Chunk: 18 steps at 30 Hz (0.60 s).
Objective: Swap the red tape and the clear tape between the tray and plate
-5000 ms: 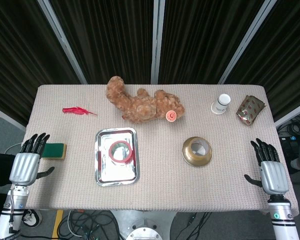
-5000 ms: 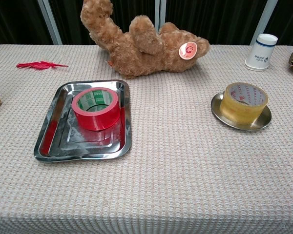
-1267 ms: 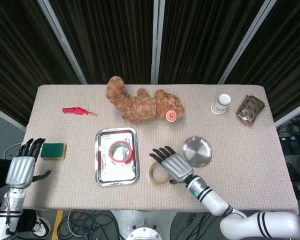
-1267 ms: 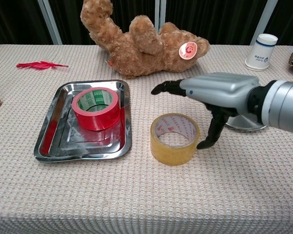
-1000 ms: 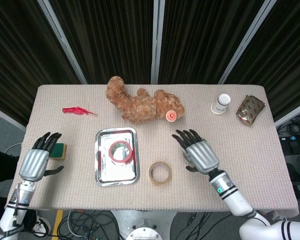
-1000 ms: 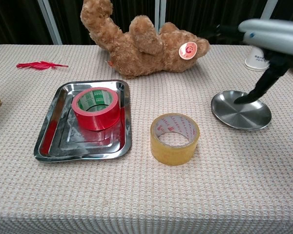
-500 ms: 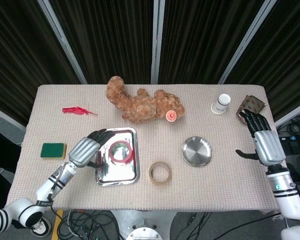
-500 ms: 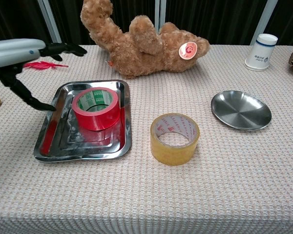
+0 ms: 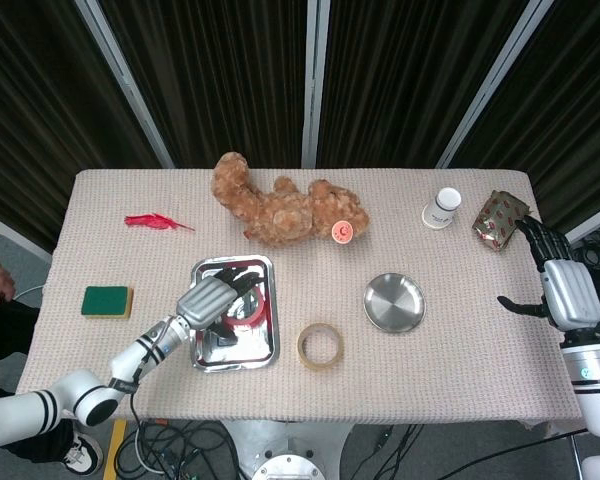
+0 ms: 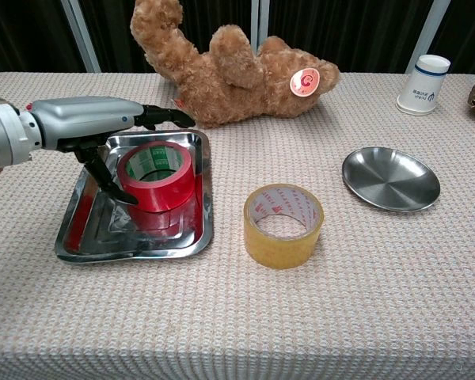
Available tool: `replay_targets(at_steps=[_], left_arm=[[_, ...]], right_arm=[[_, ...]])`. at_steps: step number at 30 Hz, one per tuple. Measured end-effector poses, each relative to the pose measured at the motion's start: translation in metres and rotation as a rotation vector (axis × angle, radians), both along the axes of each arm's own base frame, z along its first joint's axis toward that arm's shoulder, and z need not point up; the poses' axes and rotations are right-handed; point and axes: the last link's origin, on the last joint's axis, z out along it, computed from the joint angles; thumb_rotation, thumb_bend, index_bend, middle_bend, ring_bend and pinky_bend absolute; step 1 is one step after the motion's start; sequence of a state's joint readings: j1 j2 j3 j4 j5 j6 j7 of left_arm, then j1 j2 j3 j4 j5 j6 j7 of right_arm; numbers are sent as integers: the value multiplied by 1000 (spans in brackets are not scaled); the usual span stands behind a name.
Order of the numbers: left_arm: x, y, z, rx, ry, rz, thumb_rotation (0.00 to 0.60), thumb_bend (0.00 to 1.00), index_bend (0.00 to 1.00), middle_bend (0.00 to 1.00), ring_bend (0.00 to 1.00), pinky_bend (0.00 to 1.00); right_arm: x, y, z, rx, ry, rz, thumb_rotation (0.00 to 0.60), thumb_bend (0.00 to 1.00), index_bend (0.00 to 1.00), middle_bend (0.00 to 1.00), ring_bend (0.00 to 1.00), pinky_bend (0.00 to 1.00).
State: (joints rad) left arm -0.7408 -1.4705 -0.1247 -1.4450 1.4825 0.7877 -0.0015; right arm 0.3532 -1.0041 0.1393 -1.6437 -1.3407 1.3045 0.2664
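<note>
Left hand (image 10: pixel 91 119) over the tray (image 10: pixel 79 237), fingers spread above the red tape (image 10: pixel 156 176), thumb beside its near wall; not gripping.
Red tape sits in tray. Clear tape (image 10: pixel 283 225) stands on the cloth between tray and plate (image 10: pixel 391 179). My right hand (image 9: pixel 565 290) hovers open at the table's right edge.

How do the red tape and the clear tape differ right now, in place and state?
The red tape sits inside the tray; the clear tape lies on the tablecloth between tray and plate. The left hand is over the red tape, thumb at its side; nothing is near the clear tape. The red tape has a green-printed core, the clear tape a red-printed one. Both lie flat, hole up.
</note>
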Motion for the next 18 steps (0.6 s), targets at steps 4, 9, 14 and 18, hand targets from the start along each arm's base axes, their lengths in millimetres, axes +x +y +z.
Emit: replay_targets(at_steps=[4, 9, 14, 18], left_arm=[[0, 3, -5, -33, 46, -5, 600, 96, 51, 67, 0, 136], [1, 7, -7, -56, 81, 3, 600, 110, 67, 107, 6, 149], [3, 10, -8, -37, 80, 2, 600, 141, 127, 156, 57, 196], [4, 15, -9, -11, 80, -1, 600, 175, 154, 209, 148, 310]], right_arm=[[-5, 0, 0, -3, 6, -10, 600, 0, 0, 0, 0, 0], [-13, -2, -2, -2, 13, -38, 600, 0, 0, 0, 0, 0], [-19, -2, -4, -9, 35, -48, 600, 0, 0, 0, 0, 0], [-21, -1, -7, -9, 37, -56, 600, 0, 0, 0, 0, 0]])
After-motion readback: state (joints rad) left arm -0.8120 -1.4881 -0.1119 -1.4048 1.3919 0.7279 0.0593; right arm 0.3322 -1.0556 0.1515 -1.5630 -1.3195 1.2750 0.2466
